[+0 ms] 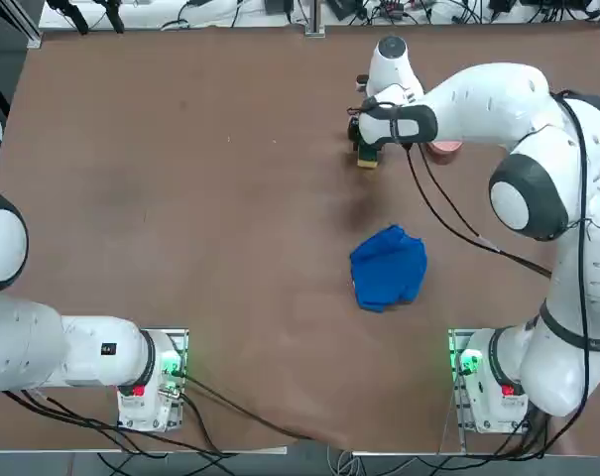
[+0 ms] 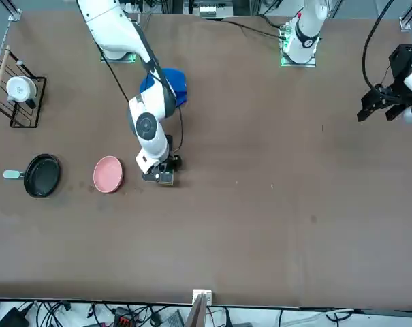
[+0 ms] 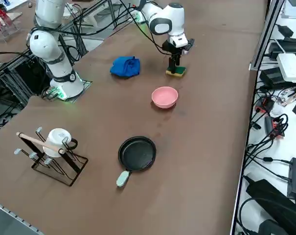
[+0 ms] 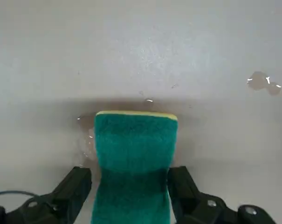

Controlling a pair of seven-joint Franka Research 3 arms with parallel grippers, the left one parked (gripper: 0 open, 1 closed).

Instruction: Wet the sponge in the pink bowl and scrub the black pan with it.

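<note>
White arm, black gripper

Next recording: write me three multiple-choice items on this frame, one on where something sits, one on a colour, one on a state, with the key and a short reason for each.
1. Where is the sponge?
A. In the pink bowl
B. On the table beside the bowl
C. In the black pan

2. What colour is the cloth?
A. Blue
B. Red
C. White

3. How do the right gripper's fingers stand?
A. Clear of the sponge
B. Shut with nothing between
C. On either side of the sponge

Key:
B, the sponge lies on the table, apart from the pink bowl and black pan.
A, the cloth is blue.
C, the right gripper straddles the sponge.
</note>
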